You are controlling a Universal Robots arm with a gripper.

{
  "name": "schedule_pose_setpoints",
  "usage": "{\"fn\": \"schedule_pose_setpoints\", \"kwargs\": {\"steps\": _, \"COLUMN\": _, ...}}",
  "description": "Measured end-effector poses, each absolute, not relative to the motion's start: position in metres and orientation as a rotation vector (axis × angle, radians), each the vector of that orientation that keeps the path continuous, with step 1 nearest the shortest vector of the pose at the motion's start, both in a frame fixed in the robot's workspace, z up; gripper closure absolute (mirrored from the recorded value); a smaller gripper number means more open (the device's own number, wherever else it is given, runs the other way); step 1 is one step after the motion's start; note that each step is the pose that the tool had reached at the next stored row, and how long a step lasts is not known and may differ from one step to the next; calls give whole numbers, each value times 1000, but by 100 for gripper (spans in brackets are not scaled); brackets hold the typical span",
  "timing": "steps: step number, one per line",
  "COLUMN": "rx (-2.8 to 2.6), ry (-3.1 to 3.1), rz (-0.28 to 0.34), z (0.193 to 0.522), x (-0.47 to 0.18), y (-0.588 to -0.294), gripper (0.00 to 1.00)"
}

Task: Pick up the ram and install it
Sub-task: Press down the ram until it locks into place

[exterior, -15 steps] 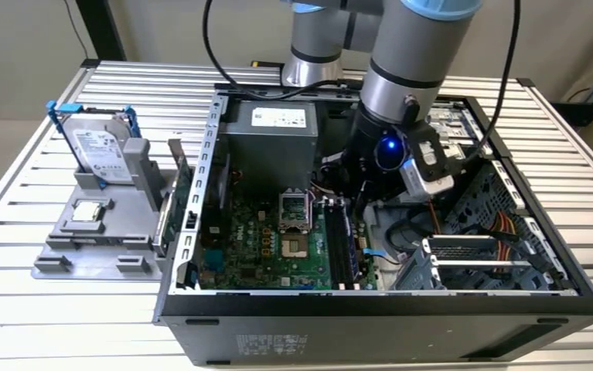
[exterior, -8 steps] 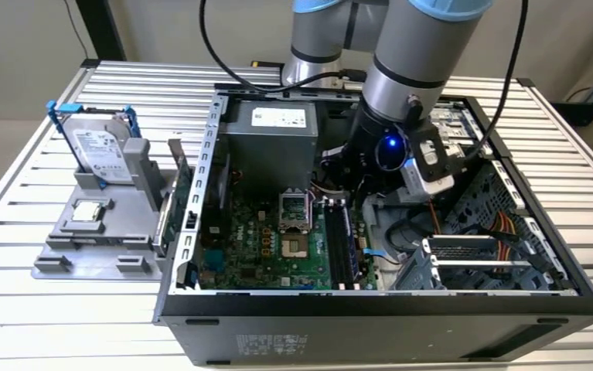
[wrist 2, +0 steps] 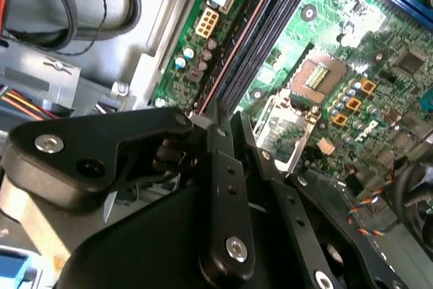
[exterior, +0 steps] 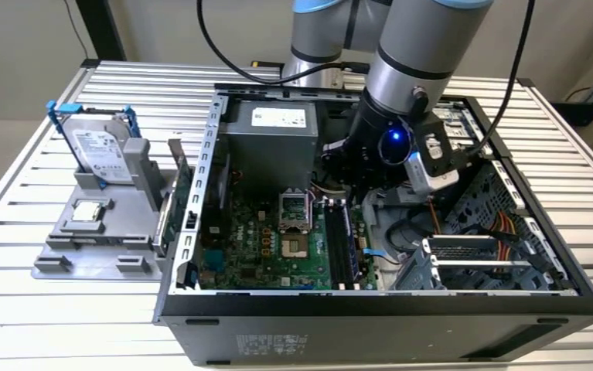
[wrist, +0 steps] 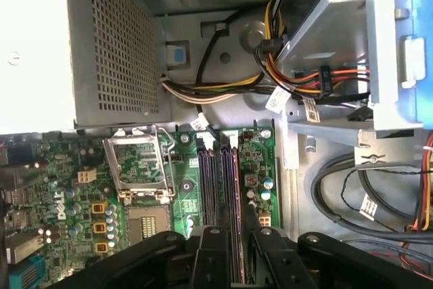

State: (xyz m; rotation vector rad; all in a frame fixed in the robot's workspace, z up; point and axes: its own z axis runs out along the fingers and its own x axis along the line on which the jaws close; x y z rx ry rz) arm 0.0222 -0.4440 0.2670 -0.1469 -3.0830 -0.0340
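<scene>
Hovering inside the case, your gripper (wrist: 233,248) is open and empty above the ram slots (wrist: 218,174).

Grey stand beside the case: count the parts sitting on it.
2 for sure: the silver hard drive upright at the back, the square CPU chip flat in front. A thin green board on edge by the case may be a third.
</scene>
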Motion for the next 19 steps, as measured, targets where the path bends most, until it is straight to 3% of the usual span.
{"fn": "schedule_pose_setpoints", "kwargs": {"steps": 1, "rx": -147, "ry": -3083, "rz": -34, "z": 267, "x": 22, "y": -444, "gripper": 100}}
{"fn": "schedule_pose_setpoints", "kwargs": {"steps": 19, "rx": -131, "ry": -3084, "rz": -34, "z": 268, "x": 23, "y": -444, "gripper": 100}}
